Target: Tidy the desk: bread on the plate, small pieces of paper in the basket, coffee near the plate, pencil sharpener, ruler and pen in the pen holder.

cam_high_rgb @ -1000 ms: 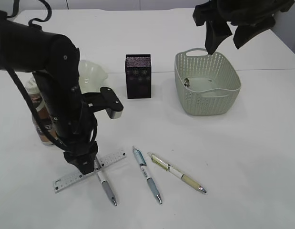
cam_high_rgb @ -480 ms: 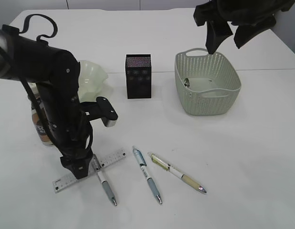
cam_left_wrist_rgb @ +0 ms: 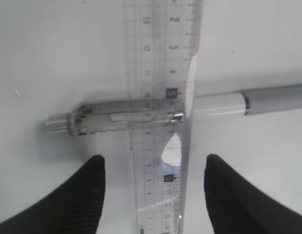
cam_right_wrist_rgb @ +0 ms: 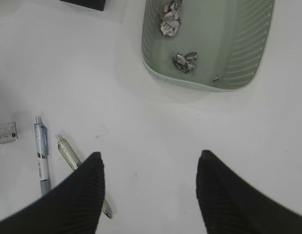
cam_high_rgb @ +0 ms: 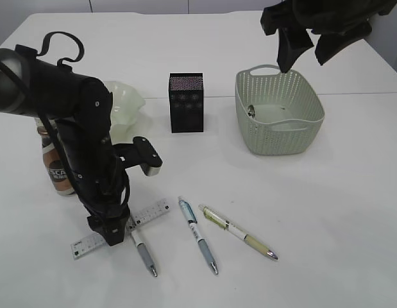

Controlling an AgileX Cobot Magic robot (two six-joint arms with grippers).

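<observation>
Ruler (cam_left_wrist_rgb: 160,122) of clear plastic with black markings lies on the white desk (cam_left_wrist_rgb: 53,48) between the left claw's (cam_left_wrist_rgb: 153,192) wide-spread fingers, its length running away from the claw, atop a grey-tipped pen (cam_left_wrist_rgb: 214,103) lying crosswise.

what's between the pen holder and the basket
Nothing: in the exterior view the stretch of desk between the pen holder and the basket is bare white tabletop.

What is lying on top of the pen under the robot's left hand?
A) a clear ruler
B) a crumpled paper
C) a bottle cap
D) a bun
A: in the left wrist view the ruler lies straight across the pen, whose barrel shows through the clear plastic.
</observation>
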